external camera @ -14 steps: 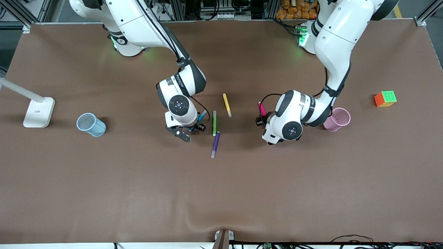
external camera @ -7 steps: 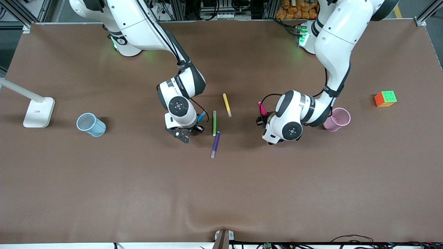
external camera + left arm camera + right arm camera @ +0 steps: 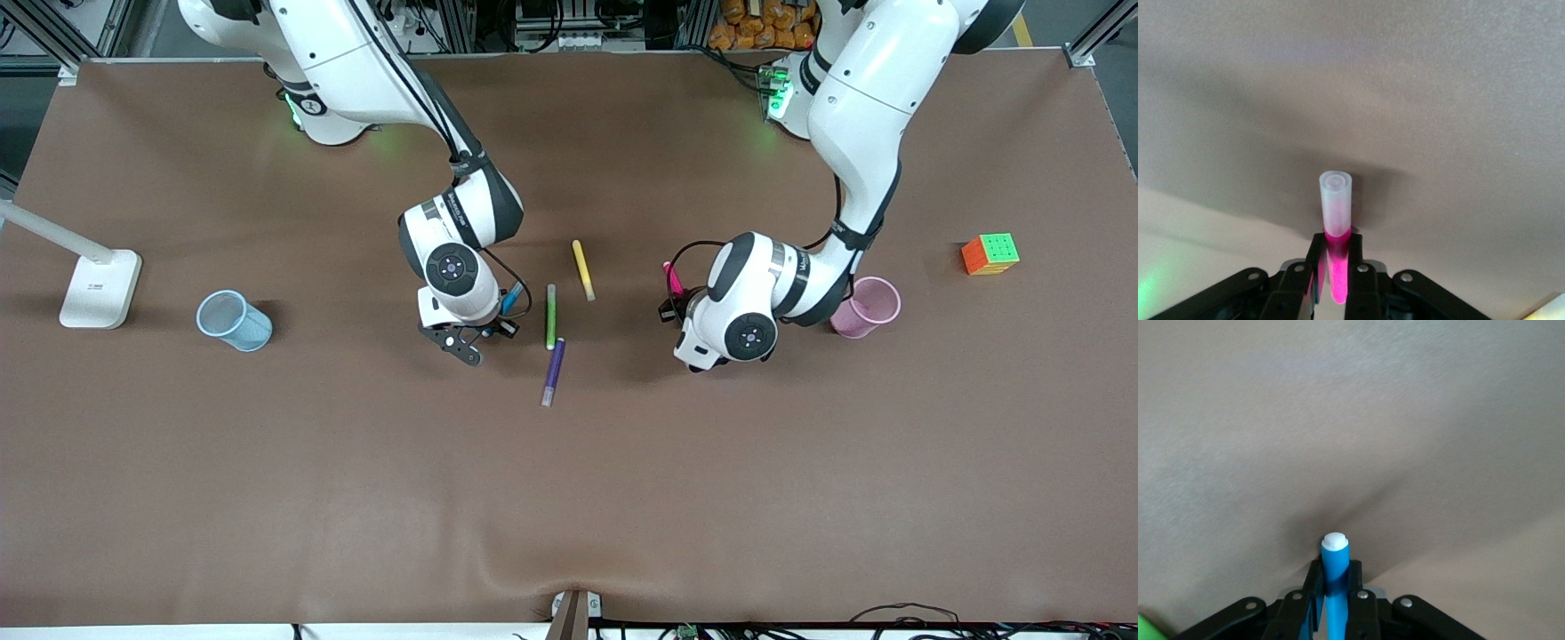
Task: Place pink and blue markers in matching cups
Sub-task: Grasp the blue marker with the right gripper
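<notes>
We saw the purple pen (image 3: 553,372) nearest the camera, the green pen (image 3: 550,316) just above it. Right gripper (image 3: 1333,583) was clamped on the blue marker (image 3: 1335,577) at the table. Left gripper (image 3: 1335,263) was clamped on the pink marker (image 3: 1335,227). Blue cup (image 3: 234,321) sat toward the right arm's end, pink cup (image 3: 866,307) beside the left arm.

Both arms reach down to mid-table, wrists bent low. Left gripper (image 3: 1333,283) is down at the tabletop, fingers (image 3: 1360,283) clamped on the pink marker (image 3: 1336,230), cap end sticking out past the tips. Right gripper (image 3: 1335,597) is low too, fingers (image 3: 1355,590) pinched on the blue marker (image 3: 1335,570), white end protruding.
</notes>
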Motion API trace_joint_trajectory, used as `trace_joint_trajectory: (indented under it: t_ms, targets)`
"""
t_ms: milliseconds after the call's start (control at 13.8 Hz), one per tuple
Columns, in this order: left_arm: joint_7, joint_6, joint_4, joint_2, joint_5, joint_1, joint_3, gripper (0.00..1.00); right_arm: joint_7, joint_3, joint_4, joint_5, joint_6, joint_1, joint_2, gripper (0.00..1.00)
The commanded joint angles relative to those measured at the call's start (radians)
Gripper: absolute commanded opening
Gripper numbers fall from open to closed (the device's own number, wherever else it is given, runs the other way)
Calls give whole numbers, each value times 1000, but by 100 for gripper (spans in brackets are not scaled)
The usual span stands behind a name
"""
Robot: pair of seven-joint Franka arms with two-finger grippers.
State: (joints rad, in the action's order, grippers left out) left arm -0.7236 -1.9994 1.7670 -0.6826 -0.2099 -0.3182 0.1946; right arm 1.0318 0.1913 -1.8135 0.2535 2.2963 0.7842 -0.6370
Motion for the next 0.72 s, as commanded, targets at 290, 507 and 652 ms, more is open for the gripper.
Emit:
trace_joint_trajectory:
  t_ms: [290, 507, 652]
  targets:
    - [-10, 4, 11, 34, 15, 4, -1, 0, -189, 10, 109, 0, -345, -157, 114, 0]
    - [-10, 34, 8, 54, 15, 5, -7, 0, -249, 13, 146, -14, -409, -192, 132, 0]
    - [-10, 56, 0, 66, 15, 13, -7, 0, -332, 40, 146, -33, -442, -223, 154, 0]
